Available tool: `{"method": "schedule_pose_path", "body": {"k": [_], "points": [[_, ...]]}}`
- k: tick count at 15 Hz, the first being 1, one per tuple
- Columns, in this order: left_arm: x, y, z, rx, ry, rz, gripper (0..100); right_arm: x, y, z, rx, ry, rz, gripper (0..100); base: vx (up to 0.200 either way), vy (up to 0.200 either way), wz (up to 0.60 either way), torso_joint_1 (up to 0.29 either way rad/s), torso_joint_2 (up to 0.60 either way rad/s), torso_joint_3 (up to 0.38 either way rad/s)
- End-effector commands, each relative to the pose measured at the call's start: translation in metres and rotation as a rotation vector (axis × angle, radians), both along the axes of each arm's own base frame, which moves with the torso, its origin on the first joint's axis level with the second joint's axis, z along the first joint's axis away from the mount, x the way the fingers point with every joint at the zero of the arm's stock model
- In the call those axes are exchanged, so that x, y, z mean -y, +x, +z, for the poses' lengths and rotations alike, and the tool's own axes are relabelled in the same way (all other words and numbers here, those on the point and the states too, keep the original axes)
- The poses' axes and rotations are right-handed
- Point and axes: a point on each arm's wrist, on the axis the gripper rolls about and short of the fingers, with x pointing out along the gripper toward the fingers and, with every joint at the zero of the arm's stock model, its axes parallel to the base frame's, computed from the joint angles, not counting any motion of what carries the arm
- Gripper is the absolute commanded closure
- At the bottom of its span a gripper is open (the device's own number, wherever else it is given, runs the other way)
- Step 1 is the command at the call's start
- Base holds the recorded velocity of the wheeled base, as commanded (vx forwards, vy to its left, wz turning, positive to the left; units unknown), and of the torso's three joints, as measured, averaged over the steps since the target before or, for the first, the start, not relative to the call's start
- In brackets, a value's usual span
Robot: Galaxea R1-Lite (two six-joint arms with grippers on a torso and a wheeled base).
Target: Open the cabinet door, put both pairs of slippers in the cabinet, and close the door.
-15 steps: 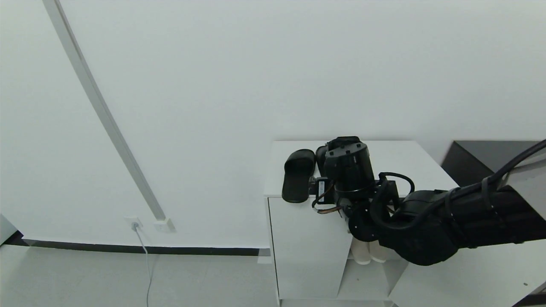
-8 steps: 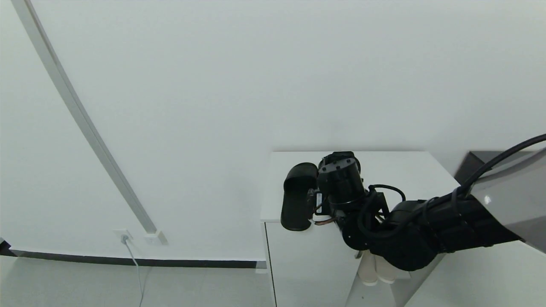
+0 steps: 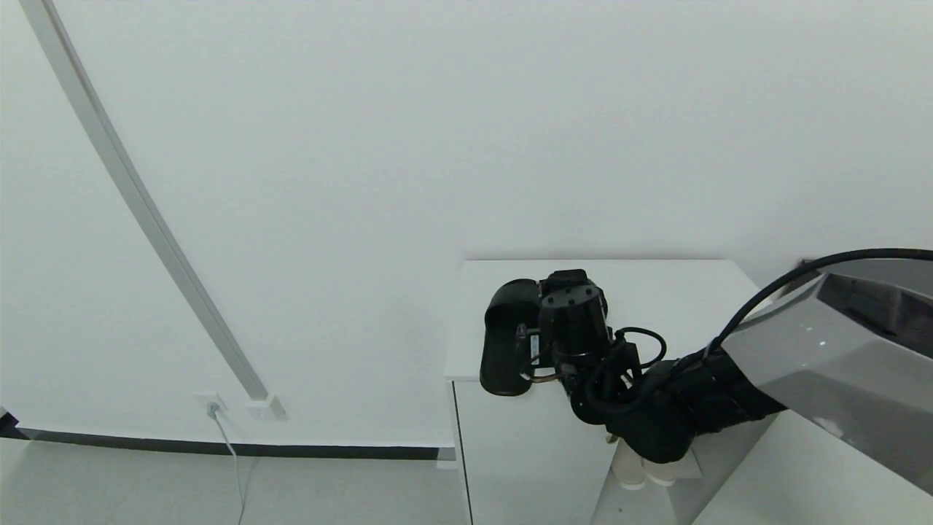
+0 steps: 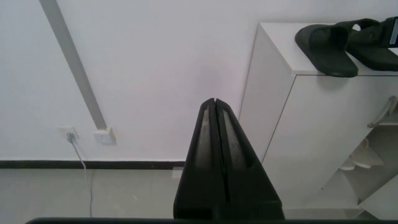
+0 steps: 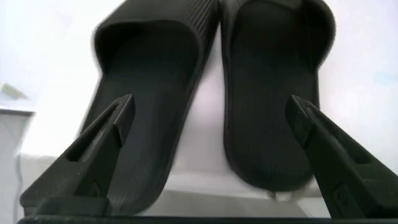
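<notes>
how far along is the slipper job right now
Done: the cabinet is open on its right side, and a white pair looks shelved inside. In hand: the right arm's jaws are spread wide at the black slippers, which lie on the cabinet top, not gripped. Left: grasp them, put them inside, shut the cabinet.

The pair of slippers (image 5: 155, 124) between the right gripper's (image 5: 211, 102) black fingers (image 5: 84, 163) is matte black, with fine ribbed lines along the strap edges. The cabinet (image 3: 525, 452) beneath it is plain white. So is the wall (image 3: 437, 131) beyond, crossed by a pale grey strip (image 3: 131, 197) with a black band (image 3: 328, 447) at its foot; the left gripper (image 4: 214, 106) is black too.
</notes>
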Motion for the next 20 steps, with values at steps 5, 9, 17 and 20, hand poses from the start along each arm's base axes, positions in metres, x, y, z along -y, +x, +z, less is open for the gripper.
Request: {"method": "schedule_pose_path", "body": {"k": [5, 9, 17, 20], "points": [[0.0, 0.0, 0.0, -0.001, 0.0, 0.0, 100, 0.0, 0.043, -0.018, 0.02, 0.016, -0.04, 0, 0.0, 0.0, 0.0, 0.0, 0.0, 0.0], [0.0, 0.0, 0.0, -0.001, 0.0, 0.0, 100, -0.004, 0.059, -0.022, 0.038, 0.02, -0.022, 0, 0.0, 0.0, 0.0, 0.0, 0.0, 0.0], [0.0, 0.0, 0.0, -0.001, 0.0, 0.0, 100, -0.003, 0.075, -0.017, 0.071, 0.016, -0.01, 0, 0.0, 0.0, 0.0, 0.0, 0.0, 0.0], [0.0, 0.0, 0.0, -0.001, 0.0, 0.0, 100, -0.002, 0.075, -0.019, 0.068, 0.013, -0.01, 100, 0.0, 0.0, 0.0, 0.0, 0.0, 0.0]]}}
